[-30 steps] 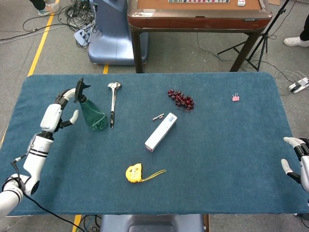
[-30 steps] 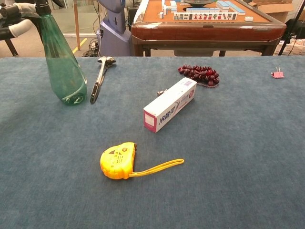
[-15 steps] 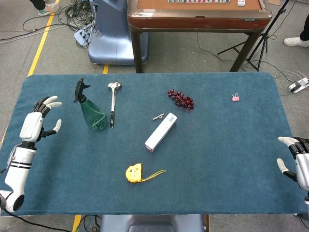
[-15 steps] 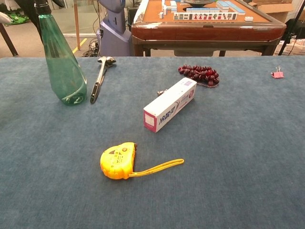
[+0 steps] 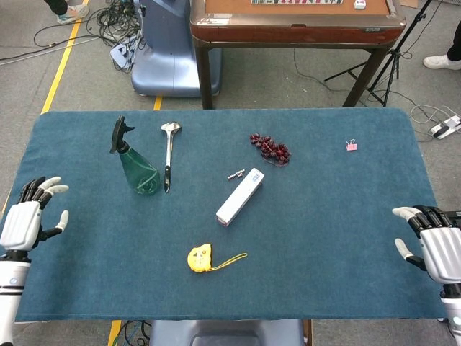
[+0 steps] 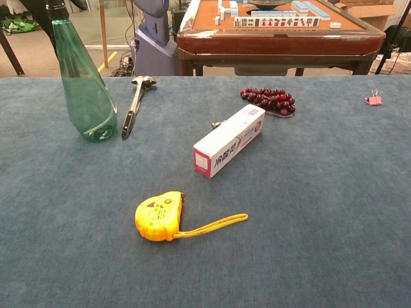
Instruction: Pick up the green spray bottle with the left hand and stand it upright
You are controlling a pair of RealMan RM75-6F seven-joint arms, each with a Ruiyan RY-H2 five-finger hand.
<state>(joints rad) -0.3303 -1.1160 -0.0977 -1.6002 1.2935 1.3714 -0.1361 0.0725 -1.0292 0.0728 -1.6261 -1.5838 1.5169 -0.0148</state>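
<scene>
A: Item one, your green spray bottle point(image 5: 137, 164): where does it stand and which way does it run?

B: You have it upright on its base on the table point(image 5: 331, 216), in the far left part, long axis vertical. Black trigger head on top; in the head view the nozzle points away from you and slightly to the right. Body is clear green, widest at the bottom, tapering to the neck. No label you could read on it.

A: Neighbours?

B: A metal spoon point(image 5: 169, 153) lies just beside it on its right, bowl at the far end, handle toward you. It may touch the bottle's base, but you cannot tell from these views. Toward the middle, a white box point(image 5: 240, 196) lies flat on a diagonal; it has pink ends, with print on its side too small to read. A small metal piece point(image 5: 235, 174) sits by its far end. Beyond that, a dark red bead string point(image 5: 270, 147). A pink binder clip point(image 5: 351, 145) sits far right. A yellow tape measure point(image 5: 201, 257) is nearest you, its strap trailing to the right.

A: Robot hands?

B: Your left robot hand point(image 5: 27, 216) is over the table's left edge, well apart from the bottle, fingers spread, holding nothing. Your right robot hand point(image 5: 431, 241) is at the right edge, fingers likewise apart and empty. Neither shows in the chest view
</scene>
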